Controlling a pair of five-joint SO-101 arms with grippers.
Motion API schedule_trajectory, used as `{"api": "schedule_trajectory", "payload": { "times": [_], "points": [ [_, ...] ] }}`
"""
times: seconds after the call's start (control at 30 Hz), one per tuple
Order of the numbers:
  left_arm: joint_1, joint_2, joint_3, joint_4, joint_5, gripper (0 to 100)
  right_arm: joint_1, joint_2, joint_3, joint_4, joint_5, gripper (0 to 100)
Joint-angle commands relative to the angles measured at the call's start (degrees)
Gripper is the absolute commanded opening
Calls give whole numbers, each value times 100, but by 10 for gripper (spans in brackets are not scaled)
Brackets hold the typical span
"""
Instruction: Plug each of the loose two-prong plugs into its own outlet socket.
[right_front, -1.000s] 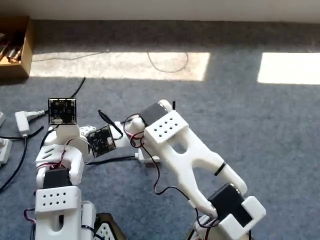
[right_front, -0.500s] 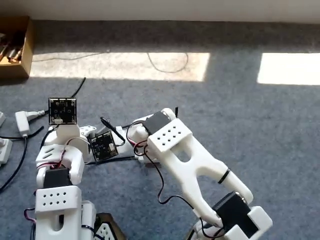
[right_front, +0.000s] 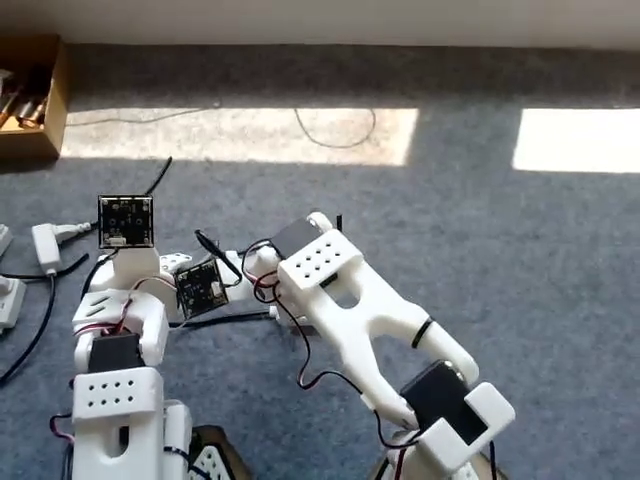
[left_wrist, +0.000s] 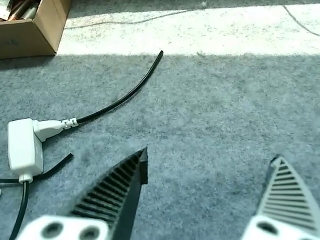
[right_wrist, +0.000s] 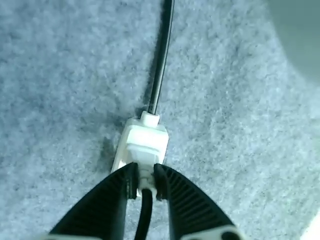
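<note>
- Far left, we see a white plug (left_wrist: 22, 147) in a white socket block on the carpet (left_wrist: 210, 100), with a black cord (left_wrist: 120, 97) attached.
- Our left gripper (left_wrist: 209, 172) hovers near it, jaws spread wide and empty.
- Our right gripper (right_wrist: 145, 180) pinches a second plug (right_wrist: 145, 142) that lies on the carpet.

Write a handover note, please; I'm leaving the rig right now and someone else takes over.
Left gripper: jaws open, empty, over the carpet; a white corded block lies near it, with a plug in it.
Right gripper: jaws shut on a white plug that meets a white socket piece on the carpet.
Done: that pair looks joined; fully seated, I cannot tell.
To do: confirm it.
</note>
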Motion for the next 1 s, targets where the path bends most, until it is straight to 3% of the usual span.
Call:
{"api": "schedule_trajectory", "payload": {
  "times": [0.0,0.2,0.47,0.67,0.77,0.9,0.97],
  "points": [
    [92,-22,-66,-88,9,368,-4,330,4,-92,-88,7],
    [171,-22,-13,-114,9,368,4,-523,-541,-48,-1486,49],
    [277,-13,-13,-97,9,368,-4,-1886,-2519,1771,-2708,435],
    [435,-13,-48,-70,9,368,303,-1947,-4541,3213,-3947,446],
    [629,4,-251,360,-211,368,1051,-2053,-5218,3574,-4492,446],
    [1798,813,-1297,2479,-1925,368,3187,-2343,-5024,3530,-5143,446],
    [2000,1437,-1877,2927,-2611,368,4110,-2360,-4391,3530,-5538,446]
  ]
}}
